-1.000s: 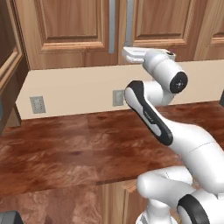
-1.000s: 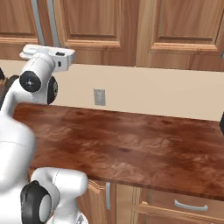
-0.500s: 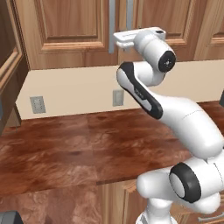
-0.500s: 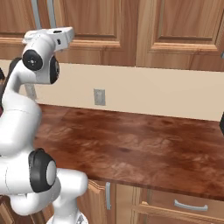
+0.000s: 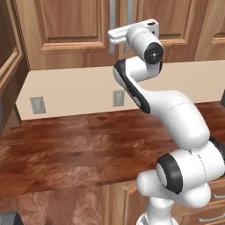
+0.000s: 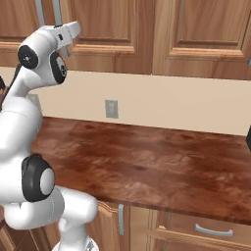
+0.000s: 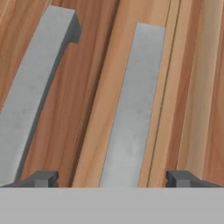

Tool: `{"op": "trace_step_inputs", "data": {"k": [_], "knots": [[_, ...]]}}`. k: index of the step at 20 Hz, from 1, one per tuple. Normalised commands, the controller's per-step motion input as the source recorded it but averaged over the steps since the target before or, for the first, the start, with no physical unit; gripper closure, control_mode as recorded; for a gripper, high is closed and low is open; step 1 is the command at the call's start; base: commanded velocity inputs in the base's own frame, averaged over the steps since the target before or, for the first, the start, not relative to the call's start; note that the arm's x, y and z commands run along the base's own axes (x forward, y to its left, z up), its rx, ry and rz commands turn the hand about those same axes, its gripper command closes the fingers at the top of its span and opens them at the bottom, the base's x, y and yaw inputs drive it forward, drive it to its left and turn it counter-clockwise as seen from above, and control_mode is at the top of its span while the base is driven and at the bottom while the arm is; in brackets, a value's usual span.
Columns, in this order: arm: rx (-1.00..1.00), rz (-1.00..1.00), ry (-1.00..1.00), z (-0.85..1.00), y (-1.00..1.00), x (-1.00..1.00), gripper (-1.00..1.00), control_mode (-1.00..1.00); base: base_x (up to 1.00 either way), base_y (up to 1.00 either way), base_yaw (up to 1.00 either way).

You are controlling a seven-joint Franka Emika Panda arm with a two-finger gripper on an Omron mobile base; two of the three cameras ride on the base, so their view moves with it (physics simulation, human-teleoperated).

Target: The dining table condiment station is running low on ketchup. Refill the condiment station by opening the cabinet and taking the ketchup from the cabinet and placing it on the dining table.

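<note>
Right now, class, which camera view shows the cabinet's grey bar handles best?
The hand view: both handles, left handle and right handle, run large and close across the cabinet doors. The left base view shows their lower ends above the arm. The right base view shows them at its top edge.

A: How much room do I have up there?

B: I have the gripper (image 7: pixel 111 177) spread wide, close against the medium-brown wooden wall cabinet (image 5: pixel 70 30). One long grey bar handle (image 7: pixel 131 109) sits between the fingertips; the neighbouring grey bar handle (image 7: pixel 33 92) crowds one side.

A: Below?

B: The glossy reddish-brown wooden surface (image 6: pixel 147 162) lies open.
</note>
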Motion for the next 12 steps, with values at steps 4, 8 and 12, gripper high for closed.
{"op": "trace_step_inputs", "data": {"k": [4, 8, 12], "knots": [[0.00, 0.00, 0.00, 0.00, 0.00, 0.14, -1.00, -1.00, 0.00, 0.00, 0.00], [0.06, 0.00, 0.00, 0.00, -0.02, 0.31, -1.00, -1.00, 0.00, 0.00, 0.00], [0.07, 0.00, 0.00, 0.00, -0.16, 0.31, -1.00, -1.00, 0.00, 0.00, 0.00]]}}
